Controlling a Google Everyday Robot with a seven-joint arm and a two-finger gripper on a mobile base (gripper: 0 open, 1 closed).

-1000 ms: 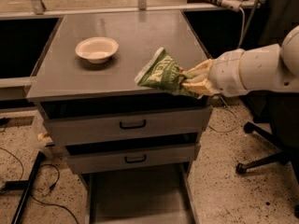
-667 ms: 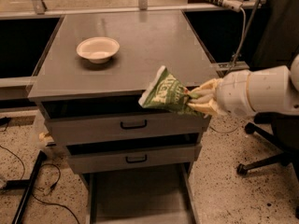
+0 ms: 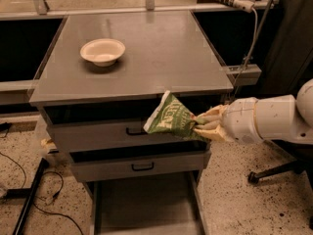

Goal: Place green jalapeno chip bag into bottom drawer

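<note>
My gripper (image 3: pixel 203 125) comes in from the right on a white arm and is shut on the green jalapeno chip bag (image 3: pixel 168 117). It holds the bag in the air in front of the cabinet, level with the upper black-handled drawer (image 3: pixel 98 133). The bag hangs tilted, its pale label facing me. The bottom drawer (image 3: pixel 142 204) is pulled out below as a wide shallow grey tray with low side rails, and nothing shows inside it. The bag is above and slightly right of the tray's middle.
A white bowl (image 3: pixel 102 51) sits on the grey cabinet top (image 3: pixel 161 53). A second black-handled drawer (image 3: pixel 142 166) is below the first. Black cables (image 3: pixel 29 199) lie on the speckled floor at left. An office chair base (image 3: pixel 274 173) stands at right.
My gripper has carried the bag off the cabinet's front right edge and lowered it in front of the upper drawer.
</note>
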